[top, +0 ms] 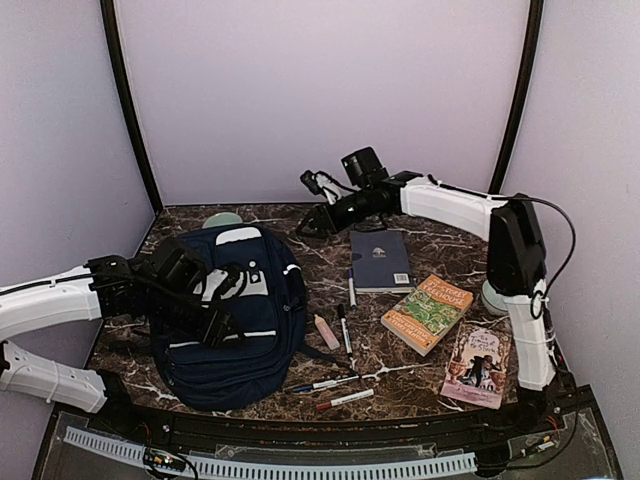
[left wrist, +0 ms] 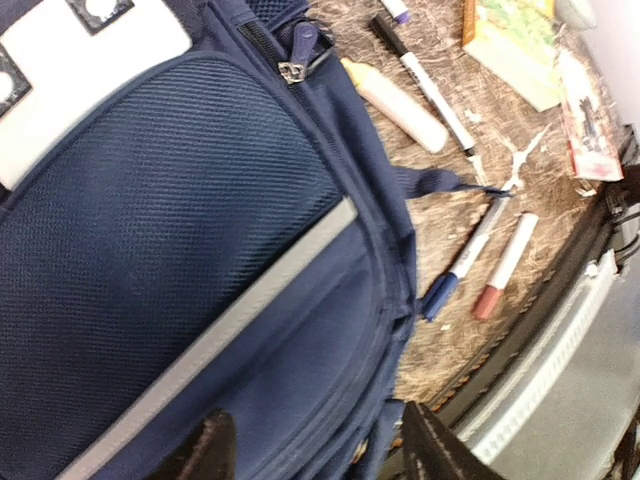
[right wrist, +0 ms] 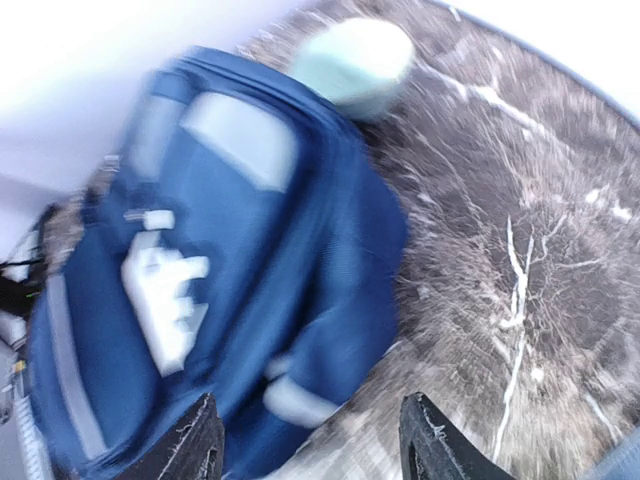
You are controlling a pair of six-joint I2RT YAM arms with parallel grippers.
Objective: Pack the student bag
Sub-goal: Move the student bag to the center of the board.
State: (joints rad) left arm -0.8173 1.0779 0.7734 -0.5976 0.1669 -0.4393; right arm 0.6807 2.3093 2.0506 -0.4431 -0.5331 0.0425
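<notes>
Here, left hand [left wrist: 318, 438] and right hand [right wrist: 310, 432] wide, by coarse-woven navy student bag [top: 250, 360]

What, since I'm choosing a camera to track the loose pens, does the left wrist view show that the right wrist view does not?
Only the left wrist view shows the stationery beside the student bag: a cream tube, a black-capped marker, a blue pen, a red marker and part of a green-covered book. Only the right wrist view, which is blurred, shows a pale green rounded object beyond the bag's top end. Both show the student bag lying on the marble table.
</notes>
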